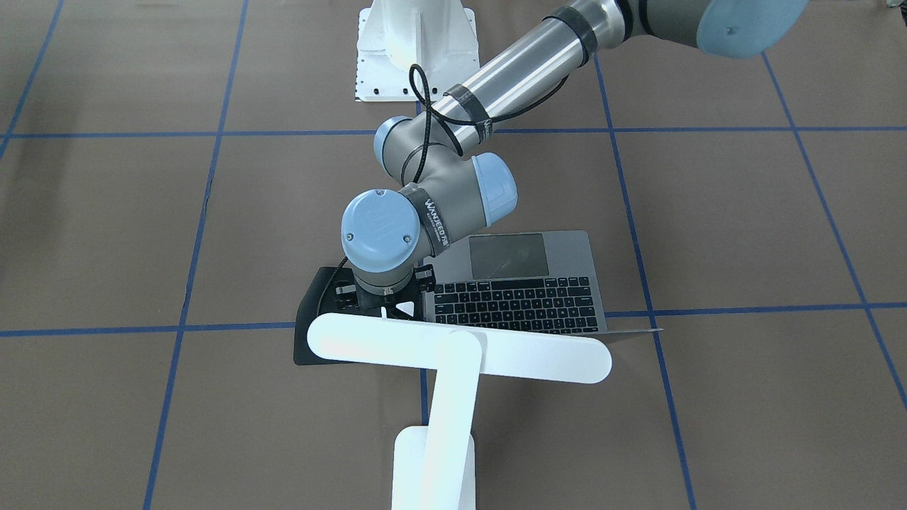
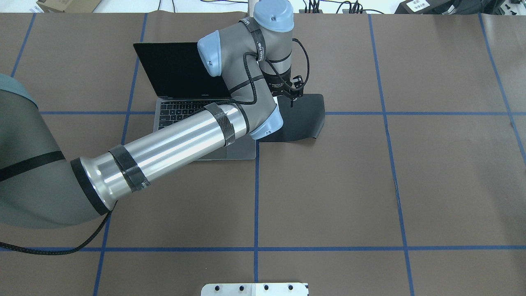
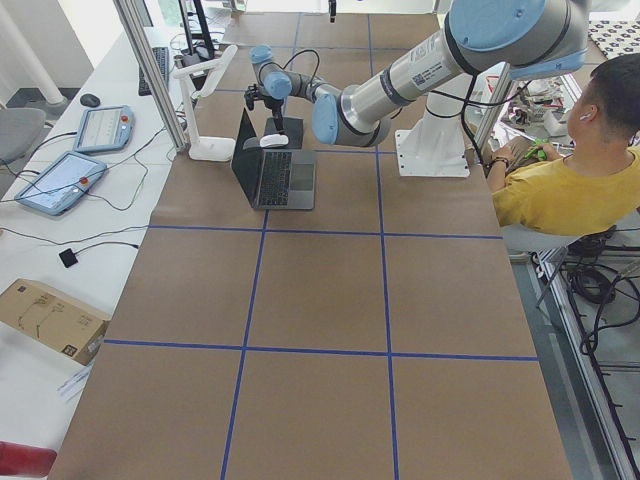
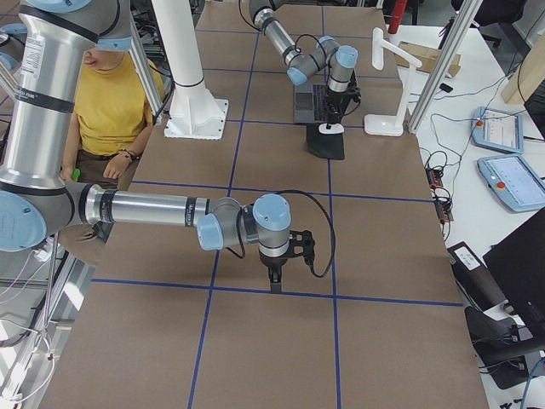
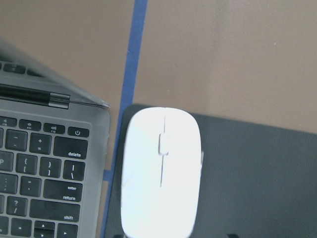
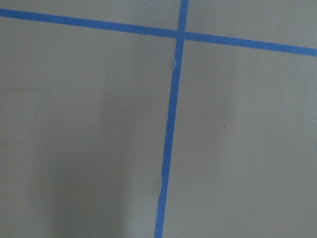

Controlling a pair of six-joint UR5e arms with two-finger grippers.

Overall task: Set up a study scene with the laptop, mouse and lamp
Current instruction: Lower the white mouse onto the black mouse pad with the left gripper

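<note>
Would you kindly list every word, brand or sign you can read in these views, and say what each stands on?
"delete": a key at the edge of the laptop keyboard, left wrist view.
"enter" over "return": the key two rows below it.
"shift": the key below that.
"WANFEED": the black strap around the left arm, front-facing view; the smaller print beside it is too small to read.
Key legends in the other views are too small to read.
</note>
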